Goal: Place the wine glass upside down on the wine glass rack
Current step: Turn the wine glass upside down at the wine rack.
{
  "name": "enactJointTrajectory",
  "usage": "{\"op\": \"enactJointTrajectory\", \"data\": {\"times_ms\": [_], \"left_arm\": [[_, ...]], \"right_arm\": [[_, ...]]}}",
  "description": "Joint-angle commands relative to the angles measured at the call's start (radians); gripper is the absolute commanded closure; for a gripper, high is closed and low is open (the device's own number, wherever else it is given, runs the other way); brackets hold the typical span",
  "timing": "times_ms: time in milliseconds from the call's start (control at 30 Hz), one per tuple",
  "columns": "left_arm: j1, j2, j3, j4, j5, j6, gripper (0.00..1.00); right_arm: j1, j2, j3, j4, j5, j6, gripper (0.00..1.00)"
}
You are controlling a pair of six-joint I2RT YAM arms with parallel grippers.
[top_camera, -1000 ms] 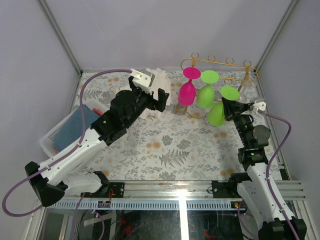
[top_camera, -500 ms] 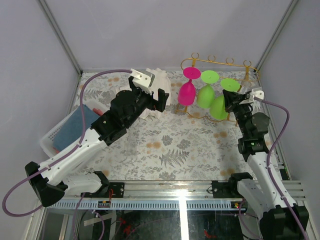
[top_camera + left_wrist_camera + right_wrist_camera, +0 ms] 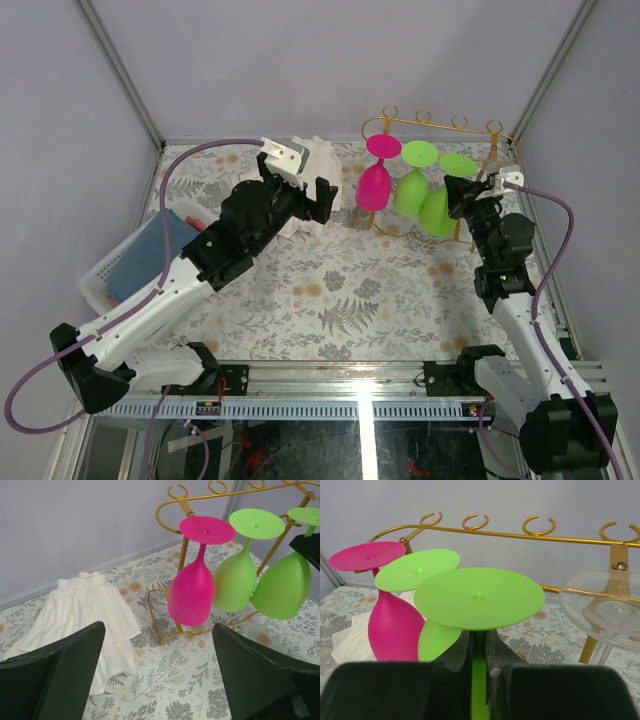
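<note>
The gold wine glass rack (image 3: 445, 125) stands at the back right, also in the left wrist view (image 3: 172, 502) and the right wrist view (image 3: 510, 532). My right gripper (image 3: 463, 200) is shut on the stem of a green wine glass (image 3: 437, 213), held upside down. Its round foot (image 3: 479, 597) sits level with the rails above my right gripper (image 3: 479, 645). A pink glass (image 3: 375, 185) and another green glass (image 3: 410, 190) hang inverted to its left. My left gripper (image 3: 322, 198) hovers open and empty left of the rack, its jaws wide apart (image 3: 159, 645).
A clear glass (image 3: 606, 602) hangs inverted at the rack's right end. A white cloth (image 3: 305, 165) lies crumpled behind the left gripper. A white basket (image 3: 125, 265) holding something blue sits at the table's left edge. Grey walls close in behind the rack.
My right gripper has carried the green glass back towards the rack; its foot now sits beside the other green glass's foot. The left arm has stayed still.
</note>
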Motion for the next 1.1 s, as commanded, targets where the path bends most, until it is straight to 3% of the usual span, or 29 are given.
{"op": "enactJointTrajectory", "data": {"times_ms": [0, 433, 733, 1067], "left_arm": [[0.006, -0.019, -0.012, 0.038, -0.006, 0.008, 0.11], [0.009, -0.018, -0.012, 0.038, -0.005, 0.009, 0.11], [0.009, -0.018, -0.013, 0.040, -0.006, 0.008, 0.11], [0.010, -0.018, -0.014, 0.040, -0.005, 0.010, 0.11]], "right_arm": [[-0.002, 0.015, 0.063, 0.054, 0.053, 0.002, 1.00], [-0.002, 0.062, 0.095, -0.004, 0.096, 0.006, 0.96], [-0.002, 0.044, 0.072, -0.037, 0.123, 0.002, 0.69], [-0.002, -0.028, 0.054, -0.094, 0.143, 0.004, 0.51]]}}
